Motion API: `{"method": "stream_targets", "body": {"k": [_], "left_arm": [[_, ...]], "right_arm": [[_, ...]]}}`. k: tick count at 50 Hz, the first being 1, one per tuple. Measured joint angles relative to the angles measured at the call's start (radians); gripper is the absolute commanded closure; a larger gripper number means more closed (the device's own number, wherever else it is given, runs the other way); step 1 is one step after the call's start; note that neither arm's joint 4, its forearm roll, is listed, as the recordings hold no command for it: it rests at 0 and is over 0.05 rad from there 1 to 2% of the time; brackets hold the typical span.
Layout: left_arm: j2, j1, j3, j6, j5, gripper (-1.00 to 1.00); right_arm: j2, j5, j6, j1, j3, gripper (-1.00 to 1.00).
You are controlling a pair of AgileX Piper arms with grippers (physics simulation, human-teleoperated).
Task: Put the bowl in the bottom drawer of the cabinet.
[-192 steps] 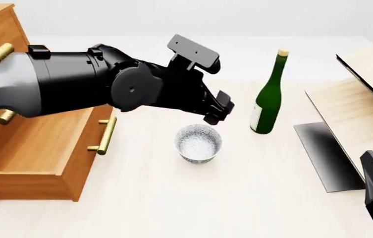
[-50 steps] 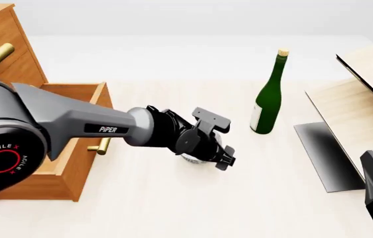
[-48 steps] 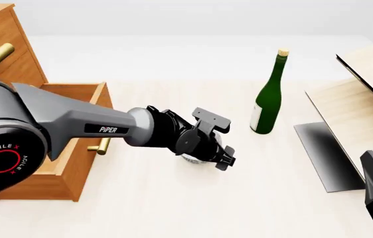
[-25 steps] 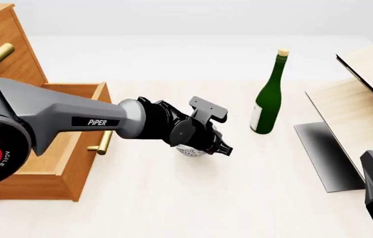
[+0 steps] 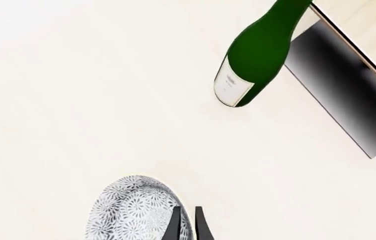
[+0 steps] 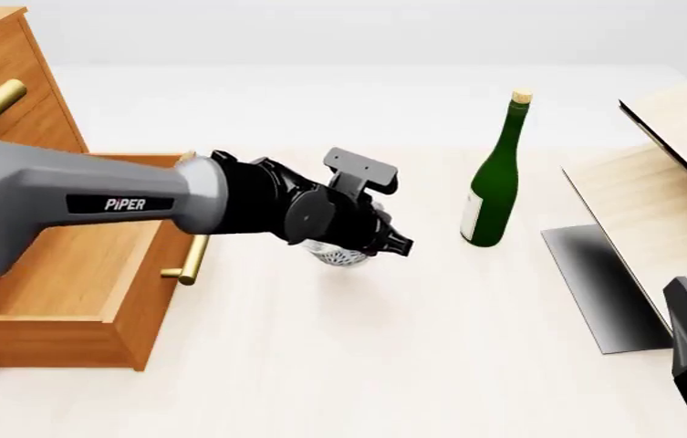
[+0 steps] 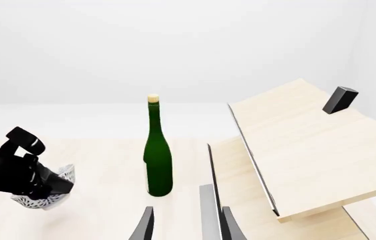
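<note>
One bowl (image 6: 338,253) pinched by left fingers (image 5: 186,227), lifted off worktop (image 6: 441,347); drawer (image 6: 69,274) open at left, placement pending.

This is a rendered test scene rather than a lived-in room: a pale wooden table (image 6: 379,365) runs off into a blank white backdrop with no walls or windows. Household props stand on it, an orange-brown cabinet (image 6: 3,109) with brass handles, a green bottle (image 6: 493,178) and a pale wood-and-black unit (image 6: 666,173), perhaps a tilted shelf, suggesting a mock home setting.
</note>
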Motion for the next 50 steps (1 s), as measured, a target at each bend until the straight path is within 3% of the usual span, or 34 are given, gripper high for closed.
{"method": "stream_targets", "body": {"k": [50], "left_arm": [[-0.335, 0.075, 0.154, -0.019, 0.015, 1.00]], "right_arm": [[0.000, 0.000, 0.000, 0.000, 0.000, -1.00]]}}
